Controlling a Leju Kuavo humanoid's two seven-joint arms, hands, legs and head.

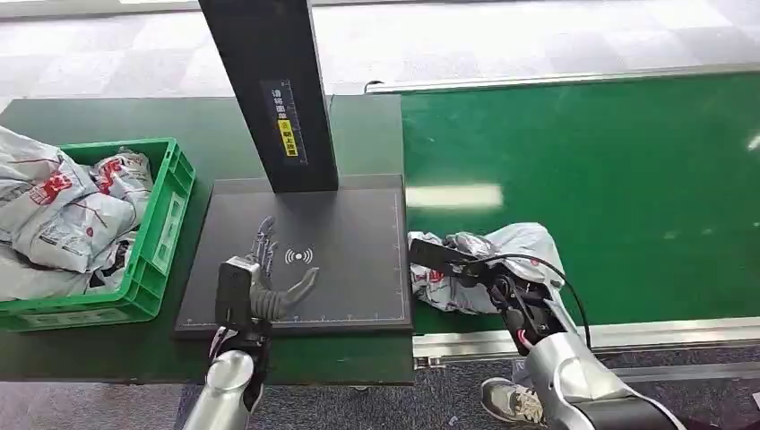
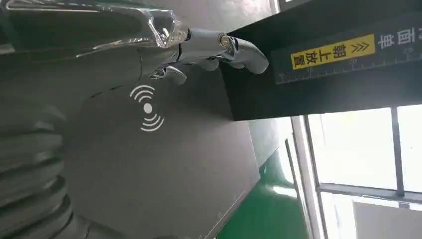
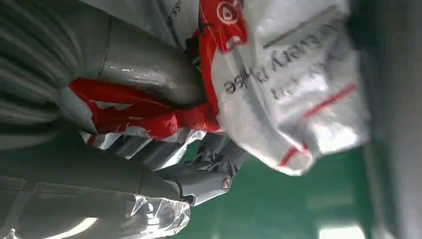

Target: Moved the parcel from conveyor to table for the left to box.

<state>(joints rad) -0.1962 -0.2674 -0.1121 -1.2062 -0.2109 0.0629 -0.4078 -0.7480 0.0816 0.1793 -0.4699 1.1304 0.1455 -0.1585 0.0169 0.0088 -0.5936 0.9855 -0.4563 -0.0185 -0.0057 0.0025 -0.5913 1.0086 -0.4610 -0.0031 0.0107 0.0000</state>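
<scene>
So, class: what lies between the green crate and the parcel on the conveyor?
In the head view, the black scanner pad, with the left hand above it.

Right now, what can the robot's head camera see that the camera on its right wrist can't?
Head view alone: the green crate full of grey parcels, the dark scanning pad with its black post, and the left hand hovering open over the pad. Right wrist view alone: a close look at the parcel's red patches and black print, and the thick grey thumb pressed into the wrapping. Shared: the grey parcel, the right hand gripping it, and the green conveyor belt beneath.
</scene>
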